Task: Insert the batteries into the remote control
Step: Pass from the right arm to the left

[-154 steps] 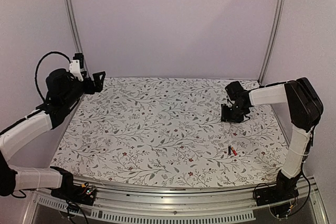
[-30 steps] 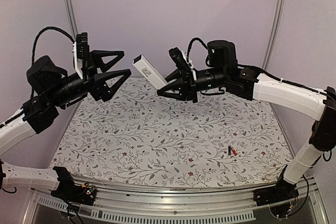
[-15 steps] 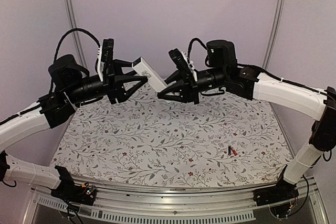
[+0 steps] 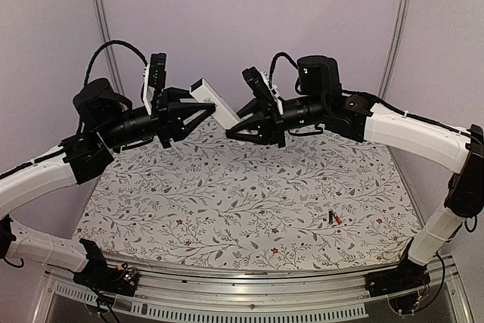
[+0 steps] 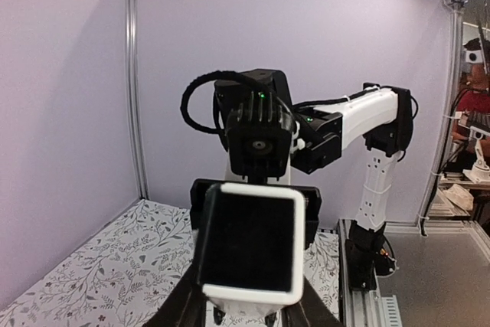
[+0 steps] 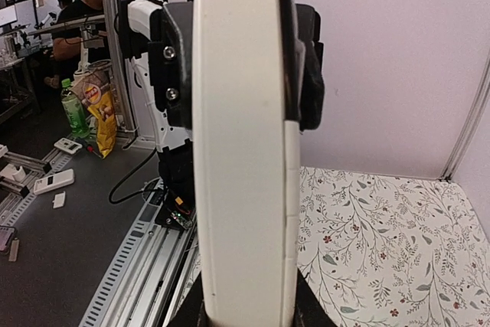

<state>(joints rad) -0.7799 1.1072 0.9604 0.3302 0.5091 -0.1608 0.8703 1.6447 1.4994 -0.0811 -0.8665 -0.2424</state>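
Tabletop [image 4: 227, 209]: covered by a cloth printed with grey leafy sprigs and small red flowers.
Arm bases [image 4: 393, 281]: bolted to the metal rail along the near edge, one at each corner.
Batteries [image 4: 333, 218]: lying on the cloth toward the near right, close together at a slight angle to each other. The red battery [image 4: 337, 218] is on the right and the dark battery [image 4: 330, 218] on the left. Both are well apart from the two grippers.
Remote control [image 4: 213, 102]: up in the air over the near half of the tabletop, between the two raised arms. It is tilted, with its higher end toward the left arm and its lower end toward the right arm.
Right gripper [image 4: 238, 122]: its jaws pinch the lower end of the remote control. In its wrist view the white bar rises edge-on from between the fingers.
Left gripper [image 4: 203, 107]: its jaws straddle the higher end of the remote control, one on each side. Whether they press on it cannot be told. Its wrist view shows the bar end-on, a dark face with a white rim.
Walls [image 4: 249, 28]: plain pale lilac behind and to the sides.
Posts [image 4: 100, 28]: aluminium, standing in the back corners.
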